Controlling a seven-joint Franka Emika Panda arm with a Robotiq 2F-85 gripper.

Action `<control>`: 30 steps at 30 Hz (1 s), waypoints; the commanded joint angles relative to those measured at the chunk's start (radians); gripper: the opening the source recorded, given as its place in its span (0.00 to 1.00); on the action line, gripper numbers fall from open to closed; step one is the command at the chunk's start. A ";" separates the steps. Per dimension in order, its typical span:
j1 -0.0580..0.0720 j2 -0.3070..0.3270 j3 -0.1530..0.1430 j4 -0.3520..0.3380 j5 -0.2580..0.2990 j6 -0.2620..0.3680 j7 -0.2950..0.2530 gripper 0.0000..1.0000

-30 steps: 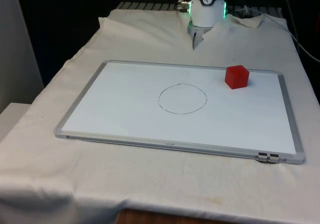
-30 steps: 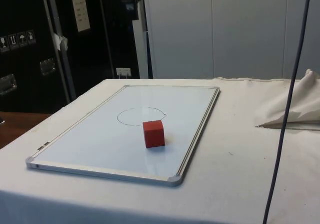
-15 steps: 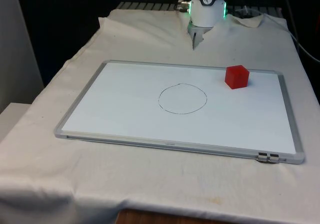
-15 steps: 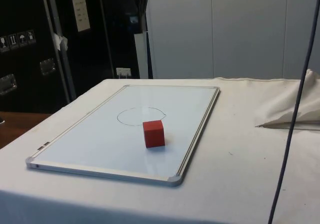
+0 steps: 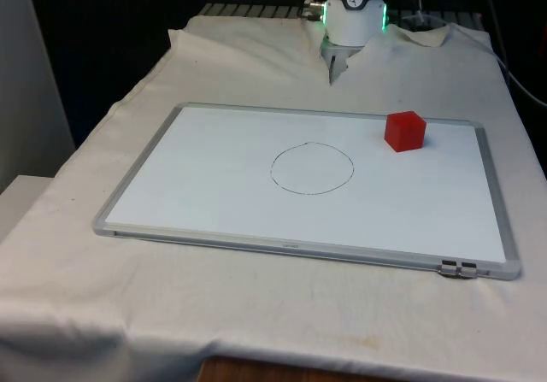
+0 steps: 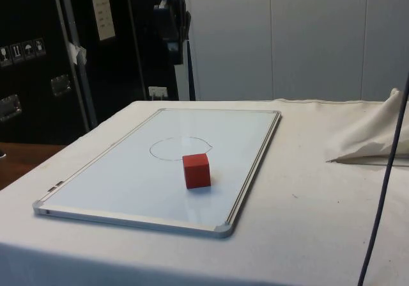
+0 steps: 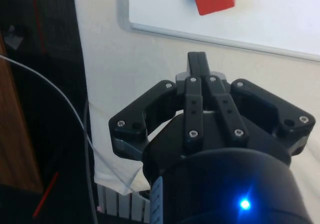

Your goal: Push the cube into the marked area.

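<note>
Cube [image 5: 404, 131] on whiteboard [image 5: 214, 211], beside circle [image 5: 312, 168]

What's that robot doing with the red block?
The robot wants to push the red cube into the drawn circle on the whiteboard. Right now it isn't touching it. The gripper hangs over the white cloth past the board's far edge, fingers shut together. The cube sits outside the circle, near the far edge, on the front view's right.

The red cube [image 5: 404, 132] is sitting flat on the whiteboard [image 5: 214, 202], near the far edge toward the front view's right; it is lying well outside the drawn circle [image 5: 312, 167], which is sitting about mid-board; in the side view the cube [image 6: 196, 170] is resting just nearer than the circle [image 6: 181, 148], apart from it.
</note>
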 commanded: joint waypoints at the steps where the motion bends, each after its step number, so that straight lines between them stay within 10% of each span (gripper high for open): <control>1: 0.005 -0.006 0.008 -0.025 0.012 0.034 -0.003 0.00; 30: 0.012 0.053 0.203 -0.223 0.033 0.338 0.082 0.00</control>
